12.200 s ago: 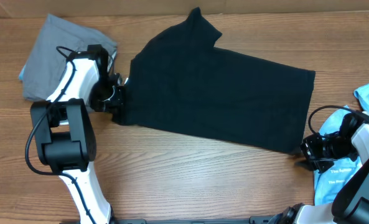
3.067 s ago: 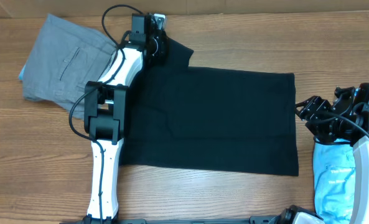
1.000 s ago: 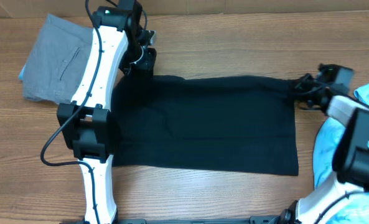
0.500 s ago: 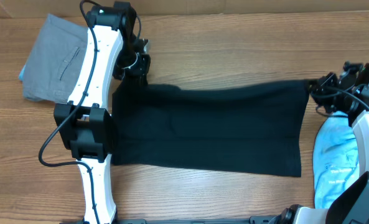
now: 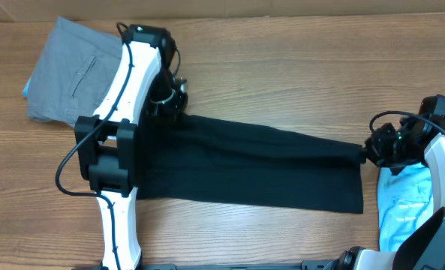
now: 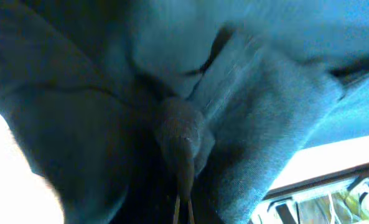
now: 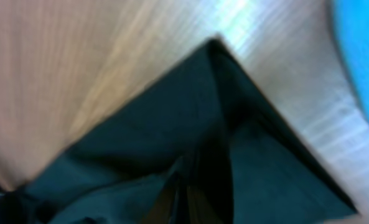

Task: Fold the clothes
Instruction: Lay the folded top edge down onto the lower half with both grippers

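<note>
The black T-shirt [image 5: 252,165] lies across the middle of the table as a long band, its far edge lifted and drawn toward the near side. My left gripper [image 5: 173,106] is shut on its far-left corner; black cloth [image 6: 109,112] fills the left wrist view. My right gripper [image 5: 366,152] is shut on its far-right corner, just above the table; the right wrist view shows the cloth [image 7: 172,162] hanging from the jaws over the wood. Grey trousers [image 5: 72,71] lie folded at the far left. The light-blue printed tee [image 5: 402,210] lies at the right edge.
The wooden table [image 5: 282,60] has bare wood along the far side and the near edge. My left arm [image 5: 113,142] runs from the near edge up over the shirt's left end. My right arm [image 5: 443,150] is over the blue tee.
Both grippers have moved toward the near side, carrying the shirt's far edge with them. The right end has come down furthest, so the lifted edge now slants.
</note>
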